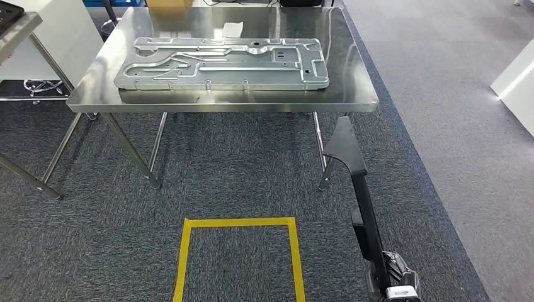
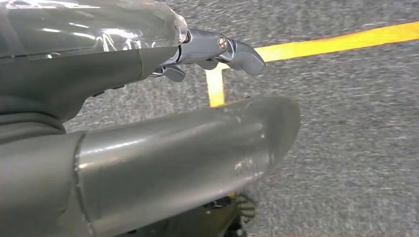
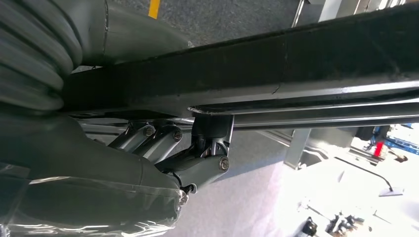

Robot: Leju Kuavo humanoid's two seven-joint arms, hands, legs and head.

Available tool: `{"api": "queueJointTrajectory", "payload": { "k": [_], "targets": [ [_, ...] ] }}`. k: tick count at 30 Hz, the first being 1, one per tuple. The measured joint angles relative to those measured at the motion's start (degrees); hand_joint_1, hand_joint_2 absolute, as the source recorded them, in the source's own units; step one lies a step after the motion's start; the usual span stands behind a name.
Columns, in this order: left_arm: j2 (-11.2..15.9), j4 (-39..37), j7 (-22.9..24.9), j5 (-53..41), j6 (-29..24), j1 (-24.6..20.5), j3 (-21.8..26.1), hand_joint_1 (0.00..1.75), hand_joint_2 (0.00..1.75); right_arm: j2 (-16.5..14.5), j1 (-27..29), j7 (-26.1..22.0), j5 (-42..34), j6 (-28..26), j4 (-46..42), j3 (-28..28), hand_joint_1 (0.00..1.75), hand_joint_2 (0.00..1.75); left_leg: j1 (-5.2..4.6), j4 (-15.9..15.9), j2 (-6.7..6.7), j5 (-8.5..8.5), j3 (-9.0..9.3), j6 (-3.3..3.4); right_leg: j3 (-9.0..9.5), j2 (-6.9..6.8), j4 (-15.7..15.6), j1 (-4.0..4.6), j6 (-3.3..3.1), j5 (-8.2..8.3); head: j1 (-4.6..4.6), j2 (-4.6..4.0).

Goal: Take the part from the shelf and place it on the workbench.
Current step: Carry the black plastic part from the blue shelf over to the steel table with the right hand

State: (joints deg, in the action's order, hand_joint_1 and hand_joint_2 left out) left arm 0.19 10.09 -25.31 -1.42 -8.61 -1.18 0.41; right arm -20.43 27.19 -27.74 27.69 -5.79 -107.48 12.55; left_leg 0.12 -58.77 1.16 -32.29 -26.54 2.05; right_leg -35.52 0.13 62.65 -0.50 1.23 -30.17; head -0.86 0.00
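The part [image 1: 360, 189] is a long black bar with a wider, angled upper end. My right hand [image 1: 398, 284] grips its lower end at the bottom right of the head view, holding it nearly upright over the carpet. It stands short of the steel workbench [image 1: 352, 95], near the table's front right leg. In the right wrist view the fingers [image 3: 197, 163] curl around the black bar [image 3: 296, 64]. My left hand [image 2: 212, 49] hangs over the floor with its fingers apart and nothing in them.
A large silver stamped metal panel [image 1: 223, 63] covers most of the workbench, with a white paper [image 1: 232, 28] behind it. A yellow tape square [image 1: 239, 221] marks the carpet before the table. Another steel stand [image 1: 16, 31] is at the far left, a white unit [image 1: 516, 82] at the right.
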Motion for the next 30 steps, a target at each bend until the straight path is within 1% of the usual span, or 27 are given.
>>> {"api": "queueJointTrajectory", "payload": {
  "k": [1, 2, 4, 5, 6, 7, 8, 9, 10, 11, 12, 13, 14, 15, 16, 17, 19, 20, 21, 22, 23, 24, 25, 26, 27, 28, 30],
  "targets": [
    [-0.02, 0.00, 0.01, -0.10, 0.00, -0.06, 0.01, 0.00, 0.00, 0.00, 0.03, 0.01, 0.02, 0.10, 0.10, 0.00, 1.75, 1.75, -0.07, 0.18, 0.09, -0.51, 0.61, -0.36, 0.25, -0.03, -1.14, 0.14, -0.44, 1.46, -0.02, 0.00],
    [-0.02, -0.01, 0.02, -0.22, 0.00, -0.09, 0.01, 0.00, 0.00, 0.01, 0.04, -0.01, 0.23, 0.26, 0.20, -0.01, 1.75, 1.75, -0.18, -0.01, 0.18, -0.53, 1.15, -0.80, 0.63, -0.02, -1.48, 0.22, -0.93, 1.63, -0.02, 0.00],
    [0.08, 0.00, 0.06, -0.44, 0.00, -0.15, 0.06, 0.00, 0.00, -0.01, 0.04, 0.10, 1.76, 0.37, 0.28, -0.02, 1.75, 1.75, -0.20, -1.09, 0.09, -0.14, 1.63, -1.52, 2.04, -0.05, -2.34, 0.02, -1.85, 2.02, 0.09, 0.00],
    [0.14, -0.01, 0.07, -0.52, -0.01, -0.24, 0.09, 0.00, 0.00, -0.01, 0.02, 0.31, 2.99, 0.18, 0.32, -0.03, 1.75, 1.75, -0.18, -2.99, -0.06, 0.22, 1.03, -1.78, 2.82, -0.14, -2.82, -0.12, -2.23, 2.22, 0.30, 0.00],
    [0.19, -0.01, 0.08, -0.58, -0.01, -0.35, 0.12, 0.00, 0.00, -0.02, -0.01, 0.61, 4.21, -0.08, 0.36, -0.04, 1.75, 1.75, -0.08, -5.56, -0.21, -0.02, -0.40, -1.96, 3.52, -0.34, -3.16, -0.23, -2.49, 2.16, 0.49, 0.00],
    [0.19, -0.01, 0.08, -0.67, -0.01, -0.42, 0.13, 0.00, 0.00, -0.02, 0.00, 0.94, 5.18, -0.35, 0.44, -0.08, 1.75, 1.75, 0.03, -8.77, -0.37, -0.78, -2.48, -2.14, 4.02, -0.58, -3.42, -0.26, -2.66, 1.90, 0.62, 0.00],
    [0.18, -0.01, 0.09, -0.74, -0.01, -0.46, 0.14, 0.00, 0.00, -0.03, 0.02, 1.27, 5.94, -0.57, 0.55, -0.13, 1.75, 1.75, 0.08, -12.05, -0.46, -2.29, -5.06, -2.32, 4.43, -0.80, -3.55, -0.26, -2.77, 1.47, 0.77, 0.00],
    [0.17, -0.01, 0.10, -0.80, -0.01, -0.41, 0.16, 0.00, 0.00, -0.03, 0.03, 1.56, 6.51, -0.77, 0.70, -0.19, 1.75, 1.75, 0.14, -14.46, -0.53, -4.19, -7.44, -2.49, 4.87, -1.04, -3.60, -0.25, -2.81, 0.97, 0.75, 0.00],
    [0.17, -0.01, 0.12, -0.86, -0.01, -0.28, 0.19, 0.00, 0.00, -0.03, 0.06, 1.78, 6.92, -0.95, 0.87, -0.26, 1.75, 1.75, 0.17, -15.47, -0.62, -5.74, -9.17, -2.62, 5.43, -1.23, -3.62, -0.25, -2.79, 0.39, 0.77, 0.00],
    [0.20, -0.01, 0.15, -0.87, -0.01, -0.08, 0.24, 0.00, 0.00, -0.03, 0.10, 1.93, 7.20, -1.09, 1.05, -0.32, 1.75, 1.75, 0.19, -14.93, -0.73, -6.29, -10.21, -2.64, 6.15, -1.43, -3.62, -0.25, -2.73, -0.25, 0.79, 0.00],
    [0.23, -0.01, 0.17, -0.89, -0.01, 0.13, 0.27, 0.00, 0.00, -0.03, 0.12, 2.02, 7.34, -1.16, 1.21, -0.37, 1.75, 1.75, 0.20, -12.86, -0.93, -5.29, -10.52, -2.58, 6.98, -1.69, -3.62, -0.26, -2.62, -0.94, 0.80, 0.00],
    [0.27, -0.01, 0.19, -0.89, -0.02, 0.31, 0.31, 0.00, 0.00, -0.03, 0.14, 2.07, 7.38, -1.21, 1.34, -0.40, 1.75, 1.75, 0.17, -9.65, -1.57, -2.51, -10.43, -2.39, 7.81, -2.05, -3.63, -0.24, -2.45, -1.70, 0.81, 0.00],
    [0.31, -0.02, 0.20, -0.89, -0.02, 0.46, 0.33, 0.00, 0.00, -0.03, 0.14, 2.09, 7.40, -1.24, 1.48, -0.42, 1.75, 1.75, 0.06, -6.85, -2.46, 0.80, -10.31, -2.18, 8.68, -2.45, -3.57, -0.16, -2.20, -2.47, 0.75, 0.00],
    [0.33, -0.03, 0.22, -0.90, -0.03, 0.49, 0.34, 0.00, 0.00, -0.04, 0.14, 2.11, 7.41, -1.33, 1.60, -0.43, 1.75, 1.75, -0.11, -4.78, -3.27, 3.34, -10.17, -1.88, 9.33, -2.84, -3.56, -0.06, -1.87, -3.16, 0.75, 0.00],
    [0.33, -0.04, 0.23, -0.92, -0.03, 0.47, 0.35, 0.00, 0.00, -0.04, 0.15, 2.15, 7.44, -1.43, 1.68, -0.44, 1.75, 1.75, -0.29, -3.64, -3.84, 5.23, -10.05, -1.51, 9.89, -3.26, -3.71, 0.05, -1.45, -3.79, 0.72, 0.00],
    [0.33, -0.04, 0.26, -0.94, -0.04, 0.47, 0.36, 0.00, 0.00, -0.05, 0.17, 2.21, 7.53, -1.54, 1.75, -0.46, 1.75, 1.75, -0.38, -3.48, -3.72, 5.60, -9.94, -1.14, 10.41, -3.57, -3.63, 0.15, -1.00, -4.03, 0.72, 0.00],
    [0.32, -0.03, 0.30, -1.04, -0.08, 0.38, 0.40, 0.00, 0.00, -0.07, 0.13, 2.37, 7.90, -1.82, 1.79, -0.51, 1.75, 1.75, -0.23, -2.69, -2.58, 5.47, -8.86, -0.37, 10.72, -3.77, -2.67, 0.15, -0.17, -3.55, 0.73, 0.00],
    [0.32, -0.03, 0.34, -1.10, -0.09, 0.34, 0.44, 0.00, 0.00, -0.07, 0.05, 2.43, 8.20, -1.96, 1.84, -0.54, 1.75, 1.75, -0.06, -2.13, -2.02, 5.38, -8.17, -0.10, 10.03, -3.20, -0.82, 0.08, 0.12, -2.86, 0.68, 0.00],
    [0.32, -0.03, 0.37, -1.19, -0.10, 0.25, 0.49, 0.00, 0.00, -0.08, -0.04, 2.47, 8.49, -2.07, 1.89, -0.56, 1.75, 1.75, 0.06, -1.57, -1.55, 5.30, -7.38, 0.16, 8.45, -2.37, 1.82, -0.03, 0.31, -2.49, 0.61, 0.00],
    [0.33, -0.03, 0.40, -1.31, -0.11, 0.15, 0.57, 0.00, 0.00, -0.08, -0.09, 2.54, 8.74, -2.15, 1.97, -0.57, 1.75, 1.75, 0.16, -1.06, -1.13, 5.18, -6.71, 0.38, 6.18, -1.47, 5.11, -0.15, 0.44, -2.74, 0.56, 0.00],
    [0.34, -0.03, 0.43, -1.41, -0.11, 0.05, 0.68, 0.00, 0.00, -0.08, -0.08, 2.64, 8.85, -2.22, 2.12, -0.56, 1.75, 1.75, 0.18, -0.70, -0.73, 4.94, -6.12, 0.57, 3.56, -0.77, 8.40, -0.22, 0.53, -3.86, 0.49, 0.00],
    [0.35, -0.03, 0.44, -1.50, -0.11, 0.00, 0.79, 0.00, 0.00, -0.08, -0.03, 2.78, 8.74, -2.26, 2.28, -0.56, 1.75, 1.75, 0.18, -0.45, -0.28, 4.59, -5.51, 0.71, 1.02, -0.47, 11.01, -0.26, 0.65, -5.76, 0.46, 0.00],
    [0.36, -0.03, 0.46, -1.57, -0.11, 0.02, 0.92, 0.00, 0.00, -0.08, 0.02, 2.95, 8.45, -2.27, 2.49, -0.55, 1.75, 1.75, 0.18, -0.30, 0.14, 4.13, -4.84, 0.75, -1.04, -0.39, 12.44, -0.28, 0.75, -7.75, 0.43, 0.00],
    [0.36, -0.03, 0.47, -1.62, -0.11, 0.10, 1.03, 0.00, 0.00, -0.08, 0.03, 3.09, 8.13, -2.26, 2.70, -0.55, 1.75, 1.75, 0.18, -0.24, 0.55, 3.55, -4.06, 0.70, -2.49, -0.37, 12.51, -0.27, 0.78, -9.09, 0.38, 0.00],
    [0.36, -0.03, 0.48, -1.67, -0.09, 0.19, 1.13, 0.00, 0.00, -0.08, 0.03, 3.19, 7.87, -2.23, 2.88, -0.55, 1.75, 1.75, 0.18, -0.22, 0.91, 2.90, -3.18, 0.60, -3.20, -0.37, 11.17, -0.26, 0.74, -9.10, 0.36, 0.00],
    [0.36, -0.03, 0.49, -1.72, -0.08, 0.28, 1.21, 0.00, 0.00, -0.08, 0.02, 3.25, 7.76, -2.22, 3.06, -0.55, 1.75, 1.75, 0.18, -0.21, 1.15, 2.18, -2.24, 0.47, -3.31, -0.32, 8.48, -0.24, 0.59, -7.22, 0.32, 0.00],
    [0.34, -0.05, 0.54, -1.80, -0.04, 0.37, 1.31, 0.00, 0.00, -0.08, 0.04, 3.32, 7.78, -2.26, 3.43, -0.55, 1.75, 1.75, 0.11, -0.18, 1.47, 0.74, -0.74, 0.09, -2.99, -0.06, 2.03, -0.03, 0.05, 0.27, 0.21, 0.01]
  ]
}}
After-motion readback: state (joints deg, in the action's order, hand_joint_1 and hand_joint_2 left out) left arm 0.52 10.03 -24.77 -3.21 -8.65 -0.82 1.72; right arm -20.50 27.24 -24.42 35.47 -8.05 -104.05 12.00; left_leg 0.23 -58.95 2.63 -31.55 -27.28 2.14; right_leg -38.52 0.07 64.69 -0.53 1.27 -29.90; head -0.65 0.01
